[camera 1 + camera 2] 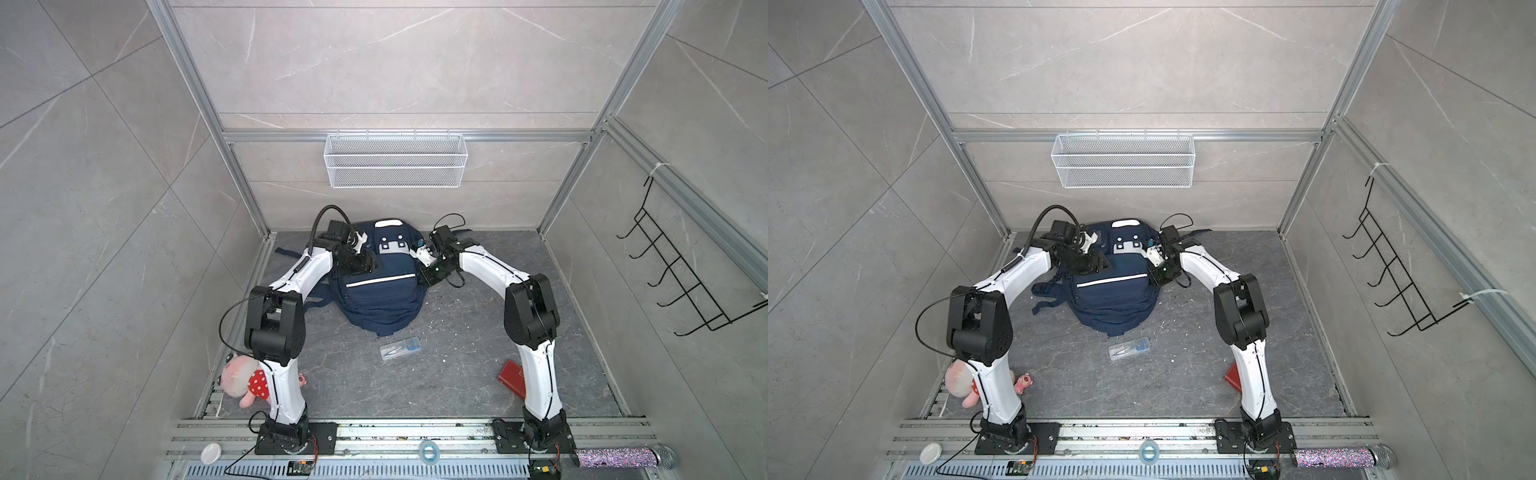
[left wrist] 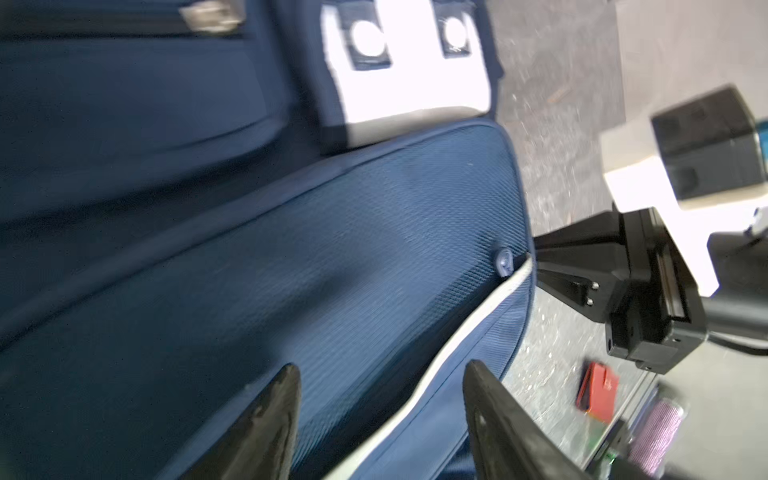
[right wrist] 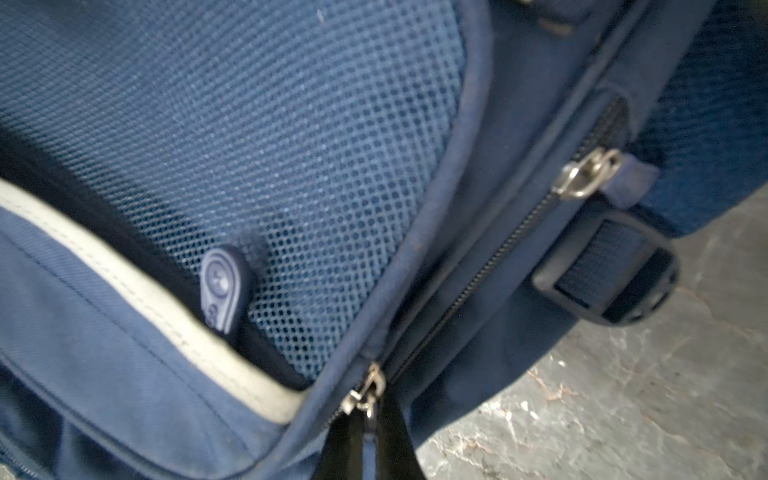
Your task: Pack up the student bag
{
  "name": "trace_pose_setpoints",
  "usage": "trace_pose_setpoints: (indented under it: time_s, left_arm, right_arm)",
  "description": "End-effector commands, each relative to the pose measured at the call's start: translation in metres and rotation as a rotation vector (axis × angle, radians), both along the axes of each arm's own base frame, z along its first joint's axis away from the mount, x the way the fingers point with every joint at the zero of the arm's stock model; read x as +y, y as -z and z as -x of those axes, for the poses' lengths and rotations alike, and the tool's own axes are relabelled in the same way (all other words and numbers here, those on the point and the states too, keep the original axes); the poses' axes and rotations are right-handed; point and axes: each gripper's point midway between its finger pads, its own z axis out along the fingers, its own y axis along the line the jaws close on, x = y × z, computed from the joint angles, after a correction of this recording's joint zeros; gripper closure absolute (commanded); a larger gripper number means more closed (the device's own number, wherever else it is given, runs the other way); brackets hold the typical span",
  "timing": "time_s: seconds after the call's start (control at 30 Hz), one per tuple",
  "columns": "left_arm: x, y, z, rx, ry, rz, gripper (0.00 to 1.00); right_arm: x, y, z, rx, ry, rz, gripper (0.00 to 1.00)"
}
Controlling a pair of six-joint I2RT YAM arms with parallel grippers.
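The student bag [image 1: 380,291] [image 1: 1113,295] lies flat on the dark floor, navy with a white stripe and a white patch near its far end. My left gripper [image 2: 382,374] hovers open over the bag's mesh front panel [image 2: 332,249] and white stripe, with nothing between its fingers; in a top view the left gripper [image 1: 370,265] sits over the bag's left side. My right gripper [image 3: 370,419] is shut on a metal zip pull [image 3: 368,397] at the bag's right edge, beside the mesh pocket [image 3: 249,124]. In a top view the right gripper [image 1: 423,275] touches that edge.
A clear pencil box [image 1: 400,348] lies in front of the bag. A red wallet [image 1: 512,376] lies by the right arm and a pink plush toy [image 1: 243,380] behind the left arm. A wire basket [image 1: 395,160] hangs on the back wall, and a black hook rack [image 1: 681,270] at right.
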Motion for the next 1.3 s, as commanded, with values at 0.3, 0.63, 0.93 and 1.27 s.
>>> trace_pose_setpoints:
  time_s: [0.3, 0.63, 0.93, 1.27]
  left_arm:
    - [-0.026, 0.025, 0.049, 0.053, 0.221, -0.047, 0.36]
    - [-0.030, 0.030, 0.085, 0.114, 0.303, -0.109, 0.53]
    - [-0.043, 0.013, 0.070, 0.080, 0.249, -0.028, 1.00]
    - [-0.031, -0.047, 0.015, 0.017, 0.018, 0.221, 1.00]
  right_arm:
    - [-0.004, -0.007, 0.007, 0.013, -0.037, -0.006, 1.00]
    - [0.003, -0.013, -0.009, -0.026, -0.117, 0.011, 1.00]
    - [0.011, -0.024, -0.015, -0.051, -0.129, -0.023, 1.00]
    - [-0.002, -0.026, 0.003, -0.063, -0.119, 0.010, 1.00]
